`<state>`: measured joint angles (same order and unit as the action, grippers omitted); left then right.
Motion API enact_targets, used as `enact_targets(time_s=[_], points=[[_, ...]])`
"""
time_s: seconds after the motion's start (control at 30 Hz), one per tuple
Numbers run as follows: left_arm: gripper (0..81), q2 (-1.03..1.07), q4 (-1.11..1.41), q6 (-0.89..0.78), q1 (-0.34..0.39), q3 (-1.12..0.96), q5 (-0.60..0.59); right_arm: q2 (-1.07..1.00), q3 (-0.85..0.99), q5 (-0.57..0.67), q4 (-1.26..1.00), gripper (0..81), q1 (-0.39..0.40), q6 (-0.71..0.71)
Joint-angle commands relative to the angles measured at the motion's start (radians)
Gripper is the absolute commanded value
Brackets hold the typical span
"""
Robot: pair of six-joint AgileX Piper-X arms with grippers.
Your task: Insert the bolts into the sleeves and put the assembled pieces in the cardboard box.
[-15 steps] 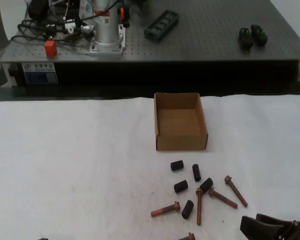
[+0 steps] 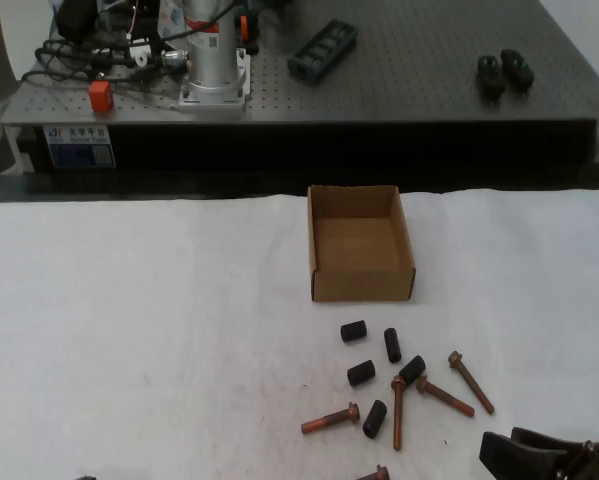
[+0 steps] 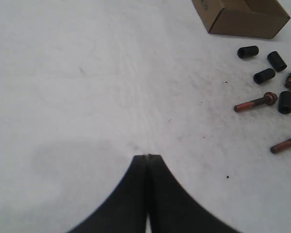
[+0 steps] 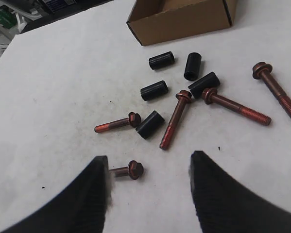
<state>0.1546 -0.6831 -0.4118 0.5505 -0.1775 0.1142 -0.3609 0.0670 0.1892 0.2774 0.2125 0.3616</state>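
Several copper bolts [image 2: 397, 410] and several black sleeves [image 2: 375, 418] lie loose on the white cloth, in front of the open cardboard box [image 2: 359, 285], which holds nothing. In the right wrist view my right gripper [image 4: 149, 165] is open just above the cloth, a short bolt [image 4: 128, 170] lying by one fingertip, with the other bolts [image 4: 175, 119] and sleeves [image 4: 150, 124] and the box [image 4: 181, 19] beyond. That arm's dark body [image 2: 539, 458] shows at the near right edge of the high view. My left gripper [image 3: 148, 158] is shut, empty, over bare cloth well left of the bolts [image 3: 256, 102] and sleeves [image 3: 264, 75].
A metal optical bench [image 2: 399, 70] with cables, a silver post [image 2: 214, 55] and black parts stands behind the cloth. The white cloth [image 2: 129, 330] is bare on the left half and behind the box.
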Motion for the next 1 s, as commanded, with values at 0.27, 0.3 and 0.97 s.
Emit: enact_targets(time_s=[0.27,0.3,0.97], points=[[0.0,-0.009,0.035,-0.015,0.002,0.005,0.009,0.009,0.005,0.0,-0.015,38.5,-0.003,0.002],[0.0,-0.009,0.035,-0.015,0.002,0.005,0.009,0.009,0.005,0.0,-0.015,38.5,-0.003,0.002],[0.0,-0.009,0.138,-0.054,0.002,0.004,-0.106,0.009,0.006,-0.067,-0.092,38.5,-0.003,-0.002]])
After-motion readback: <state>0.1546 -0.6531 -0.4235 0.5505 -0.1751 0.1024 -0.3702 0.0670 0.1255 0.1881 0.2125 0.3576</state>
